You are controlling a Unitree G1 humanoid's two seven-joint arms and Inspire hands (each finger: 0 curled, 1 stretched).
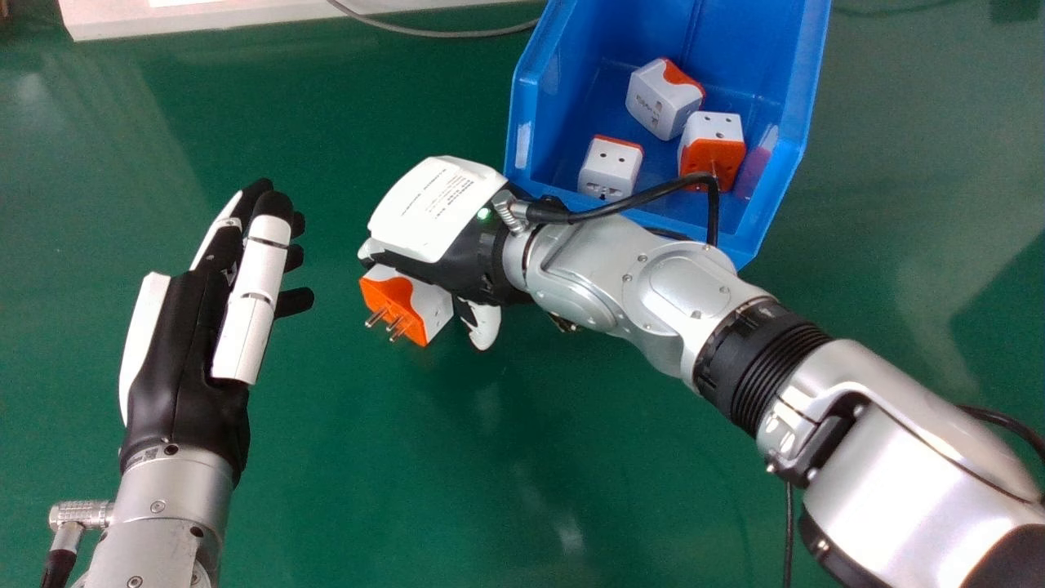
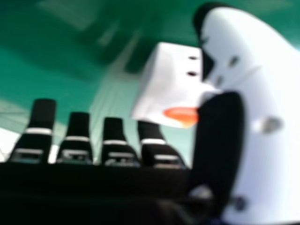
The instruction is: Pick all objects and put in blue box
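My right hand (image 1: 437,216) is left of the blue box (image 1: 522,122), its back facing up. It is open around a white and orange adapter (image 1: 429,300), whose metal pins point toward the view's lower left. In the right hand view, the adapter (image 2: 168,84) is between the open thumb and fingers of my right hand (image 2: 218,140). Inside the box lie three more adapters: one at the back (image 1: 660,102), another at the right (image 1: 712,147) and a third near the front (image 1: 611,167). My left hand (image 1: 184,327) stays at the left with straight fingers, holding nothing.
A green tabletop (image 1: 367,457) lies under both arms. My right forearm crosses in front of the box, and its black cable (image 1: 653,192) loops over the box's front edge. At the back left are a white board (image 1: 204,18) and a grey cable (image 1: 441,33).
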